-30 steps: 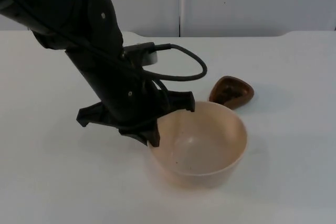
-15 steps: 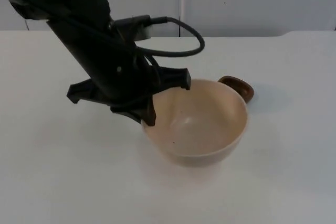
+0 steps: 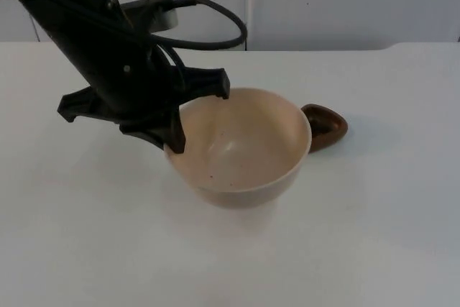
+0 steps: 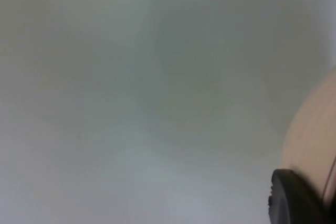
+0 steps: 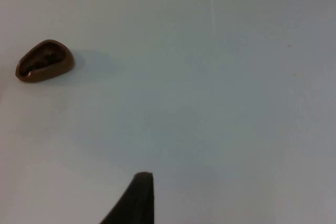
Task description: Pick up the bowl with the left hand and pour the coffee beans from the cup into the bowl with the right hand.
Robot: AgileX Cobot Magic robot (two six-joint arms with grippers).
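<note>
**Beige bowl in the left gripper, brown cup beside it**

Beige and smooth, one bowl (image 3: pixel 241 149) is held above the middle of the white table (image 3: pixel 374 235), seen from the top view. The left gripper (image 3: pixel 201 116) comes down from the upper left onto the bowl's left rim, its jaws closed on that rim, one finger at the far side of the rim and one at the near side. The bowl's base hangs above the table. A few tiny dark specks lie on the bowl's inner wall. In the left wrist view a curved beige stretch of the bowl (image 4: pixel 315 145) stands just behind a black fingertip.

One brown cup (image 3: pixel 325 126) stands just to the right of the bowl, partly hidden behind its rim. In the right wrist view the cup (image 5: pixel 44 61) shows dark contents, too small to make out as beans. The right gripper waits well apart from the cup, above bare table; how far its jaws stand open cannot be told.
</note>
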